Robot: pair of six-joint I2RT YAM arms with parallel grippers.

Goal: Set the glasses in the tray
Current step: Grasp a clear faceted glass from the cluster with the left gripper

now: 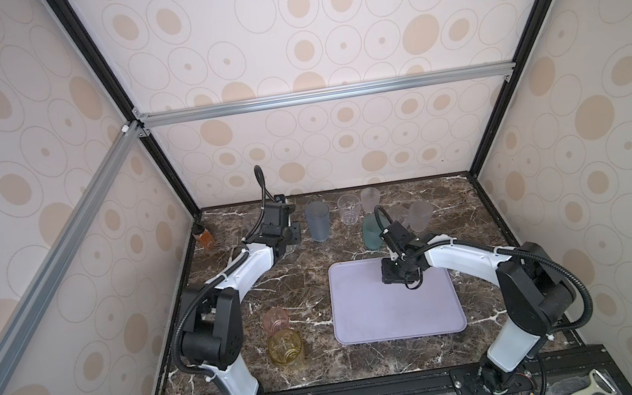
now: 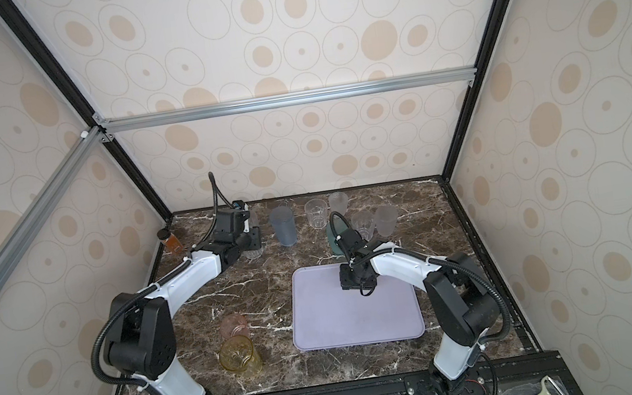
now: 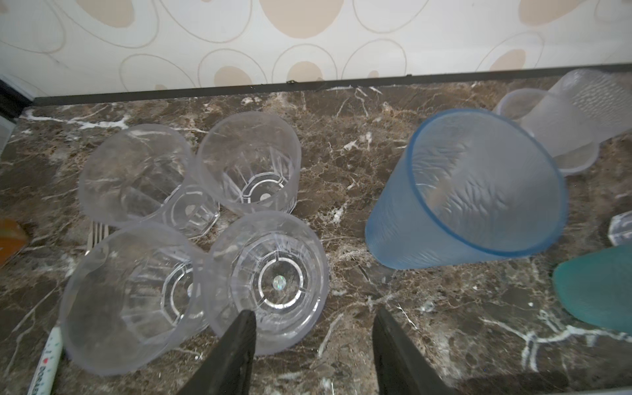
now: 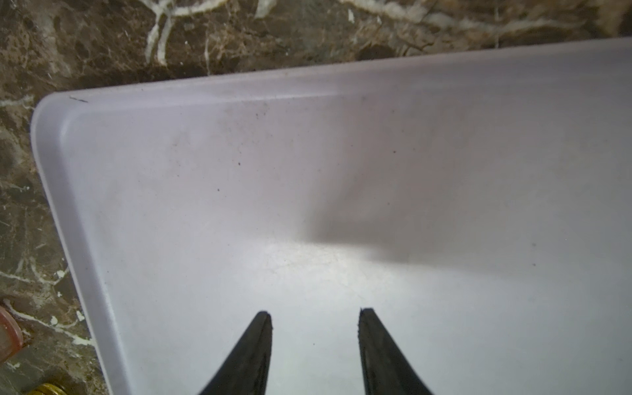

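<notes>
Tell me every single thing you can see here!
tray: one, pale lavender, front middle
clear glasses: six, colourless, four clustered back left, two back right
frosted glasses: two, whitish, back right
tall glass: one, blue-grey, back middle
teal glass: one, teal, behind the tray
pink glass: one, pink, front left
yellow glass: one, yellow, beside the pink glass
bottle: one, amber, back left
left gripper: open, over the clear cluster
right gripper: open, over the tray

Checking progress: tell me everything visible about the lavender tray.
The tray is a pale lavender rectangle with rounded corners and a low rim, plastic by its look, with faint dark specks. It lies flat on the marble tabletop, nothing in it. The right pincer hangs open above its far part.
</notes>
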